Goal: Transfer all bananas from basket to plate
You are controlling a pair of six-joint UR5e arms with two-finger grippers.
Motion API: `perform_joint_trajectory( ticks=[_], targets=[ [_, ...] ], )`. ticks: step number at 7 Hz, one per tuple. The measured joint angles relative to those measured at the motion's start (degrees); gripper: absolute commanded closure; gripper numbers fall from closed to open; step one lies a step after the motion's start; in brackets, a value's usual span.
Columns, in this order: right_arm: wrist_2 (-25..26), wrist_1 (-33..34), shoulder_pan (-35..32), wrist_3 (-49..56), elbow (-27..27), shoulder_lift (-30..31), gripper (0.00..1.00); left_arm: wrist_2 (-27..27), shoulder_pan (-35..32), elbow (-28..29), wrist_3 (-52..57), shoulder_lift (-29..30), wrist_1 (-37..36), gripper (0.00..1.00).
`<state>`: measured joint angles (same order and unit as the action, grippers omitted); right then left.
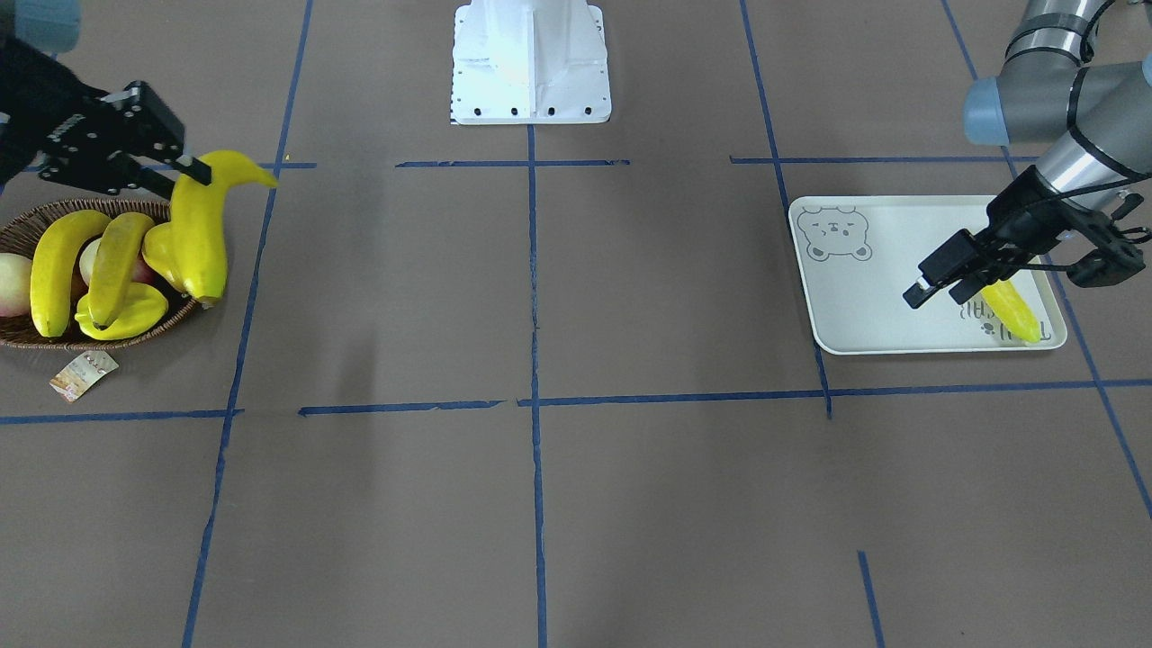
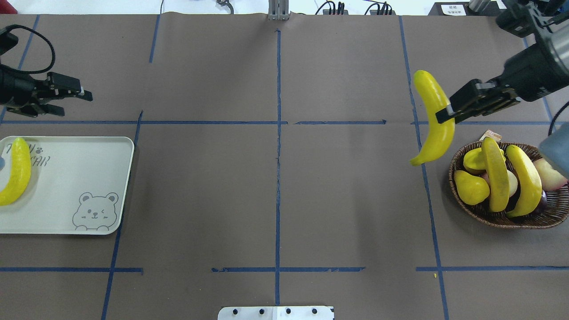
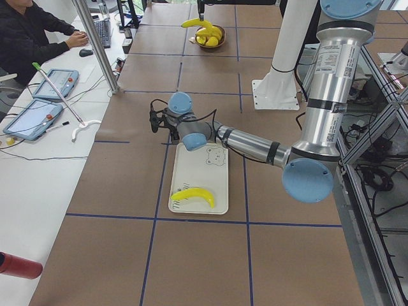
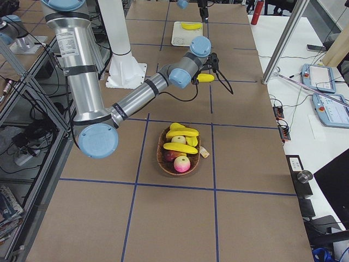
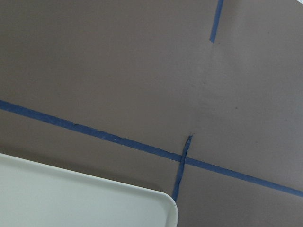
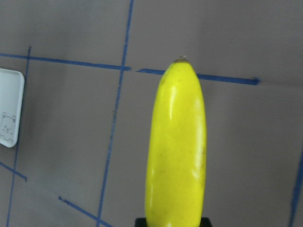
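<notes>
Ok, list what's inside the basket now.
On top: one banana and a second banana. Under them show a yellow pear, another yellow fruit and a pinkish fruit; anything lower in the basket is covered. The right gripper holds a third banana outside.

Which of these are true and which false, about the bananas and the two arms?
1. One banana lies on the plate. True.
2. The right gripper is empty. False: it grips a second banana in the air beside the basket.
3. Two bananas lie in the basket. True.
4. The left gripper holds the banana on the plate. False: it hangs open with nothing in it, apart from that banana.
</notes>
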<state>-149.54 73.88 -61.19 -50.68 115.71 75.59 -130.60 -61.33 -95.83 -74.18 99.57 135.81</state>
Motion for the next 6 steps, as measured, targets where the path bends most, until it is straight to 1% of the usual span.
perform_joint_trajectory(
  ticks=[1, 2, 3, 4, 5, 6],
  targets=[
    [1.79, -0.22, 3.38, -5.38, 0.39, -4.10, 1.00, 0.08, 1.53, -0.04, -0.92, 2.63, 0.53, 0.01],
    [5.61, -0.36, 7.27, -10.42, 1.58, -7.24, 1.00, 0.31, 3.24, -0.16, -4.92, 4.17, 3.57, 0.01],
    [11.24, -1.05, 11.72, -15.42, 3.36, -9.33, 1.00, 0.52, 4.83, 0.11, -11.87, 5.15, 9.69, 0.01],
    [17.53, -4.42, 16.36, -20.93, 4.44, -10.63, 1.00, 0.64, 5.96, 0.25, -19.06, 6.05, 15.36, 0.01],
    [24.44, -10.69, 21.28, -26.99, 4.61, -11.28, 1.00, 0.68, 6.43, -0.06, -25.77, 7.80, 18.47, 0.01],
    [30.26, -15.71, 25.33, -31.09, 4.58, -11.54, 1.00, 0.69, 6.78, -0.44, -31.55, 10.09, 20.11, 0.01]
  ],
)
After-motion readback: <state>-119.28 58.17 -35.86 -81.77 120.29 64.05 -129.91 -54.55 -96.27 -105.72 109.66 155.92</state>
